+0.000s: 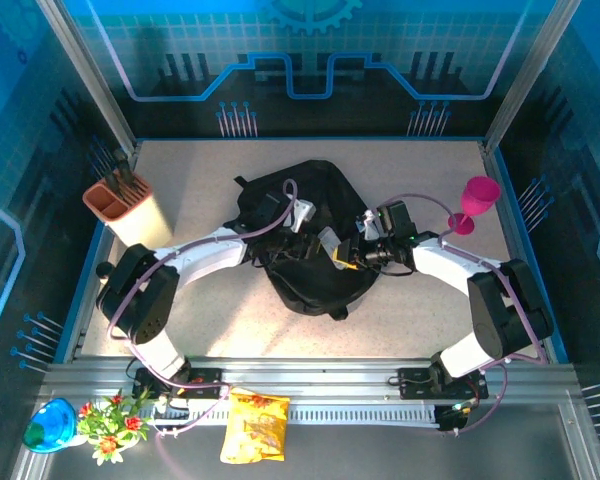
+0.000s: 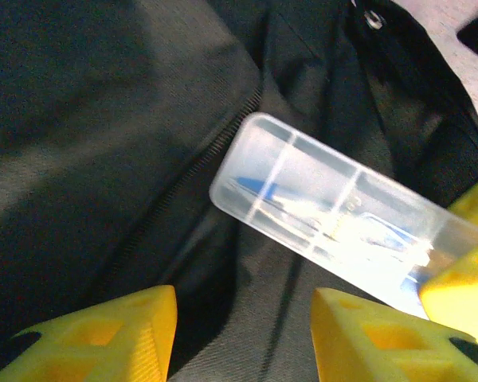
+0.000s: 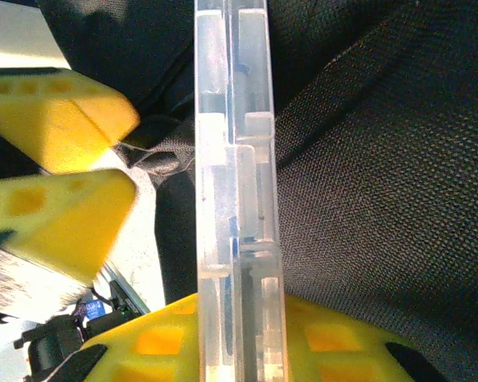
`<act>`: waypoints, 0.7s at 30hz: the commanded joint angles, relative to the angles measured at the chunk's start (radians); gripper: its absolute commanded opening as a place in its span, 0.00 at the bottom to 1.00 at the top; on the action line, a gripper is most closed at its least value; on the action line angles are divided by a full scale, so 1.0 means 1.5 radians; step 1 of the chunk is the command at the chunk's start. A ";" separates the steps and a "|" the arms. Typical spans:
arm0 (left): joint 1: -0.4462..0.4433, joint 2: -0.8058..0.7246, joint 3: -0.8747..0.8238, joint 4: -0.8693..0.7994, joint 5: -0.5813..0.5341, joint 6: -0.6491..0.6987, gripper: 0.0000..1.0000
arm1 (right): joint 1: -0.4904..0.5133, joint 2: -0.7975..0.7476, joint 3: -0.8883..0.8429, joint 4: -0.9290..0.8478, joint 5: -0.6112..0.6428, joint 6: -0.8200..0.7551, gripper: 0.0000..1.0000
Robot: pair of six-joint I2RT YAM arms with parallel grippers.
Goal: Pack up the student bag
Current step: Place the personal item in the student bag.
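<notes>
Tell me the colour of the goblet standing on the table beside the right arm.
The goblet is magenta pink, seen best in the top external view.

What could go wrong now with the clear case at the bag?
The right gripper holds the clear case near one end, so it may pivot or slip. The left gripper stands open over the student bag; loose fabric might sag, and the case could catch on the zipper.

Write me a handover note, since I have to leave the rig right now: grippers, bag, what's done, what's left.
Left gripper: open, empty, just above the student bag.
Right gripper: shut on the clear plastic case, held at the bag's opening.
Bag: lies mid-table between the arms.
Done: case is at the bag.
Left: push it inside, then release.
</notes>
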 commanded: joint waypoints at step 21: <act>-0.004 0.166 0.267 -0.303 -0.118 0.200 0.47 | -0.020 -0.009 -0.047 -0.079 0.041 0.051 0.16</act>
